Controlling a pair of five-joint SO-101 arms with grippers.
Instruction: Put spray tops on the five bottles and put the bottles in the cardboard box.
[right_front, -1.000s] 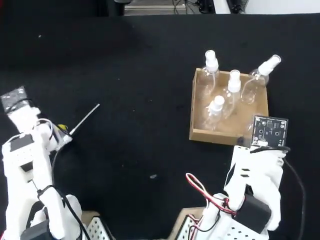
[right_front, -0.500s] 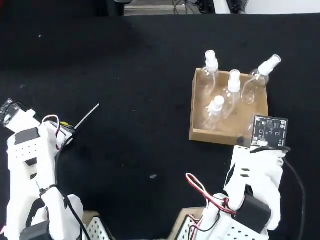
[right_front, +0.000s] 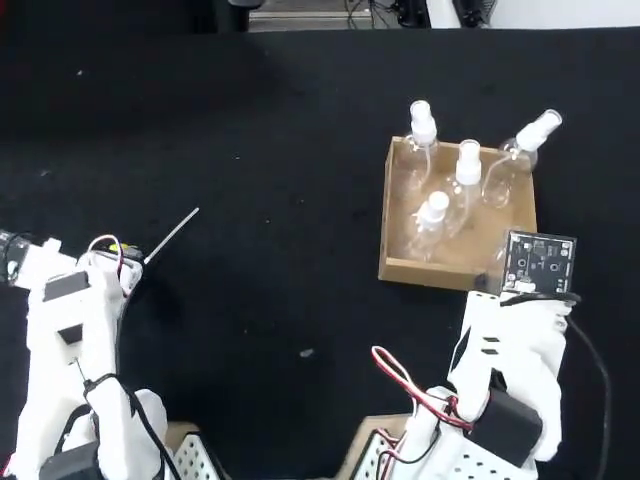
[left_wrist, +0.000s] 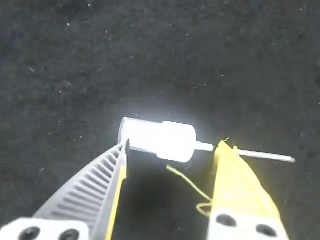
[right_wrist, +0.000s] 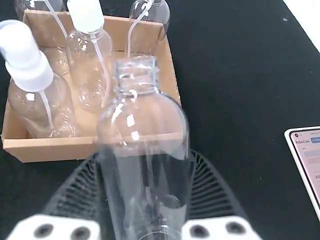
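Robotics lab bench, by the look of it. Black cloth over the counter (right_front: 300, 100). White robot arm (right_front: 510, 340) with loose red-and-white wires (right_front: 395, 370). Perforated metal mounts (right_front: 195, 458) at near edge. Cable tangle (right_front: 375, 12) behind the counter.

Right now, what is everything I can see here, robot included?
box: one, brown cardboard, right half of the table.
capped bottles: four, clear with white spray tops; three stand in the box, the fourth leans at its far right corner.
open bottle: one, clear, no top, held in the right gripper.
spray top: one, white with a thin tube, lying on the table inside the left gripper.
screen device: one, white-edged, on the table.
table: one, black cover.
left gripper: one, open around the spray top.
right gripper: one, shut on the open bottle.
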